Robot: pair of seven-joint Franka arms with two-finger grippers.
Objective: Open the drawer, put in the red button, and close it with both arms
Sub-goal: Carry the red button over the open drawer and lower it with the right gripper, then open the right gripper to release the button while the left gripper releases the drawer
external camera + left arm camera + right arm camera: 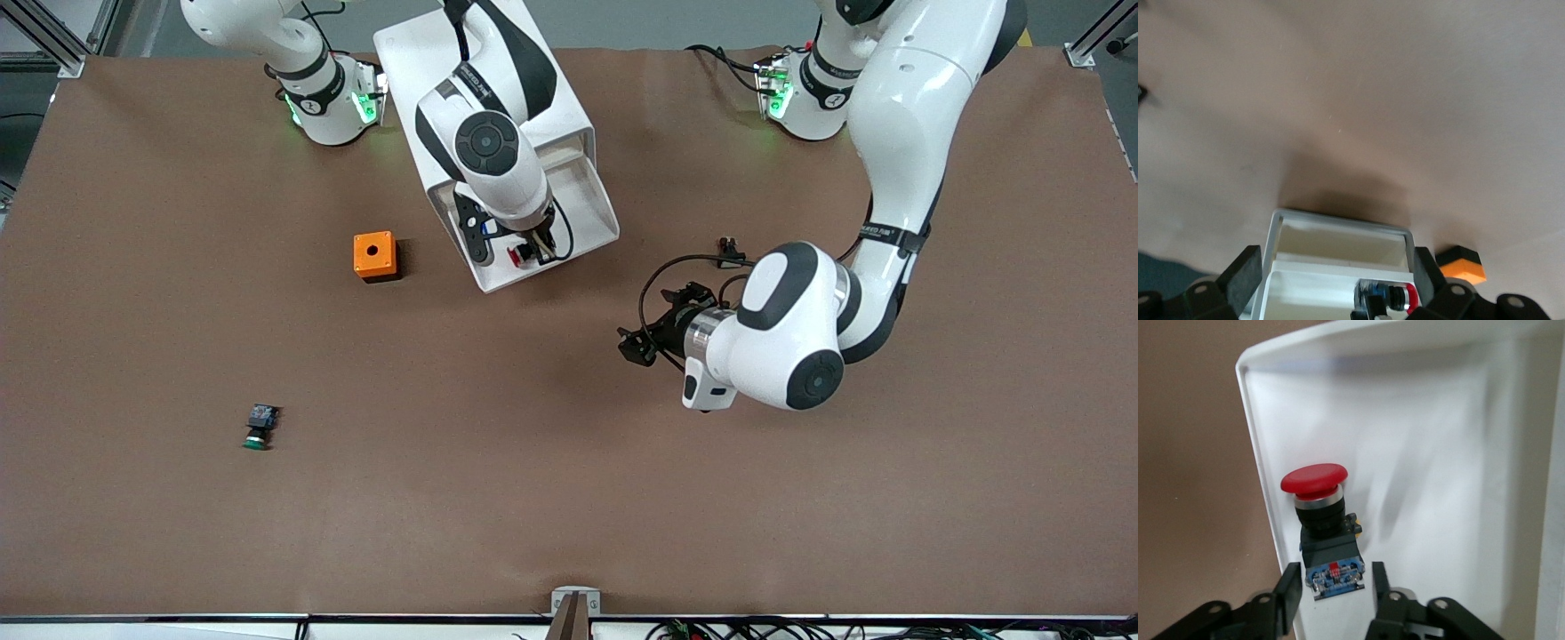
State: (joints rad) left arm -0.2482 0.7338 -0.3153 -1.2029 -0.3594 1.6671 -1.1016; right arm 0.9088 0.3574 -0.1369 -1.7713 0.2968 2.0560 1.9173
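The drawer [613, 233] stands pulled out of the white cabinet [404, 62], toward the front camera. The red button [515, 256] lies on its side in it, close to one side wall. In the right wrist view its red cap [1315, 481] points away from my right gripper [1335, 587]. That gripper is open, a finger on each side of the button's blue end with a small gap to each. My left gripper [633, 345] hangs open over the table toward the left arm's end. It faces the drawer's front rim [1341, 223], with the button [1395, 297] visible inside.
An orange box [374, 255] with a hole sits beside the drawer, toward the right arm's end. A green-capped button [258, 428] lies much nearer the front camera. A small black part [729, 252] rests on the table by the left arm.
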